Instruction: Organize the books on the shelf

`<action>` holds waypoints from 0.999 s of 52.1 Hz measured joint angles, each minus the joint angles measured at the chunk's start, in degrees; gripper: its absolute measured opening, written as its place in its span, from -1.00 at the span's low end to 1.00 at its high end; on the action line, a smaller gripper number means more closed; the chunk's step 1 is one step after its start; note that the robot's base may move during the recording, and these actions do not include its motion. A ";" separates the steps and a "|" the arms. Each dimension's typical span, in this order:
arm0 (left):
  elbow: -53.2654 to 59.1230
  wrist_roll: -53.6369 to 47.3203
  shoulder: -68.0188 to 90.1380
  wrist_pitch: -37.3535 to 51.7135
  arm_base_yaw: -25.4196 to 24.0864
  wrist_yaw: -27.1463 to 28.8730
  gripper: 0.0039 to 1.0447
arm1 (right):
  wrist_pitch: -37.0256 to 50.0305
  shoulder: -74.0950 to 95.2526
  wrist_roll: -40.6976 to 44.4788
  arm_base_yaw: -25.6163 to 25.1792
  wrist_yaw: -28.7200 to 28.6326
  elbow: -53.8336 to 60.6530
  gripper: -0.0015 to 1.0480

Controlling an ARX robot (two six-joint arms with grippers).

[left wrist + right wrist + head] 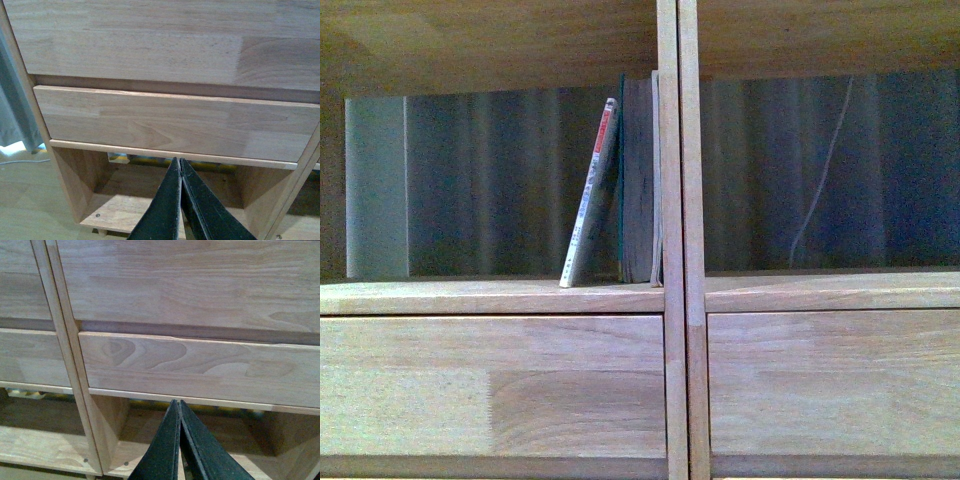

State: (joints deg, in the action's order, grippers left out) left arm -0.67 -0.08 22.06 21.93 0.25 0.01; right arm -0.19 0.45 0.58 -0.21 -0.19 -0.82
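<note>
Front view: open compartment of the shelf (pixel 490 295), left column. Teal book (pixel 638 180) stands upright, far right of the compartment, pressed to the centre upright (pixel 667 200), which props it. Thin paperback (pixel 591 195) w/ white spine and red patch at top leans rightward: its foot sits on the board left of the teal book, its top edge rests against that book. The lean looks to be the reason it stays up; it is not squared away, so the tidying is judged unfinished. Right compartment holds no book; a pale cord (pixel 820 170) hangs behind it. Drawer front (pixel 490 385) below. No arm in this view.

Left wrist view: left gripper (pixel 180 165) w/ jaws pressed together, holding nothing, tips pointing at the low open bay under the lower drawer fronts.

Right wrist view: right gripper (pixel 179 406) likewise closed and empty, aimed at the low bay just right of the centre upright.

Relation: both books lie well above both grippers, neither between jaws nor near them; each arm would prob. need to rise before any grasp.
</note>
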 joint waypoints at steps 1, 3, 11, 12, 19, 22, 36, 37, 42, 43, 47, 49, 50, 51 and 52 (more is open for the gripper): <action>0.00 0.00 -0.52 -0.48 0.00 0.00 -0.95 | 0.00 -0.02 0.00 0.00 -0.02 0.00 -0.94; 0.00 -0.02 -1.60 -1.46 0.00 -0.02 -0.95 | 0.00 -0.02 0.00 0.00 -0.02 0.00 -0.94; 0.00 -0.02 -4.72 -4.59 0.00 -0.02 -0.95 | 0.00 -0.04 0.00 0.00 0.00 0.00 -0.94; 0.00 -0.02 -5.16 -5.01 0.00 -0.02 -0.95 | 0.00 -0.04 0.00 0.00 0.00 0.00 -0.94; 0.00 -0.02 -7.48 -7.28 0.00 -0.02 -0.95 | 0.00 -0.07 0.00 0.00 0.00 0.00 -0.94; 0.00 -0.02 -8.46 -8.28 0.00 -0.02 -0.95 | 0.00 -0.07 0.00 0.00 0.00 0.00 -0.94; -0.02 -0.02 -13.57 -13.75 0.00 0.02 -0.95 | -0.02 -0.09 0.00 0.00 0.00 0.00 -0.94; -0.02 -0.02 -15.02 -16.13 0.00 0.00 -0.95 | 0.00 -0.09 0.00 0.00 -0.02 0.00 -0.94; -0.02 -0.02 -20.83 -21.40 0.00 0.00 -0.95 | 0.00 -0.09 0.00 0.00 0.02 0.00 -0.94; 0.00 -0.02 -21.22 -21.53 0.00 0.00 -0.95 | -0.02 -0.09 0.00 0.00 0.00 0.00 -0.94; -0.02 -0.02 -21.51 -21.75 0.00 0.00 -0.95 | 0.00 -0.13 0.00 0.00 0.00 0.00 -0.94; 0.00 -0.02 -21.62 -21.75 0.00 0.00 -0.95 | 0.00 -0.13 0.00 0.00 0.00 0.00 -0.94; -0.02 -0.02 -21.66 -21.75 0.00 0.00 -0.95 | 0.00 -0.13 0.00 0.00 0.00 0.00 -0.94; -0.02 -0.02 -21.70 -21.77 0.00 0.00 -0.95 | -0.02 -0.13 0.00 0.00 0.00 0.00 -0.94; -0.02 -0.02 -21.70 -21.77 0.00 0.00 -0.95 | 0.00 -0.13 0.00 0.00 0.00 0.00 -0.94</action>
State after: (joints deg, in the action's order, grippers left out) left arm -0.69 -0.10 0.36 0.16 0.25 0.01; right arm -0.19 0.32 0.58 -0.21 -0.19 -0.82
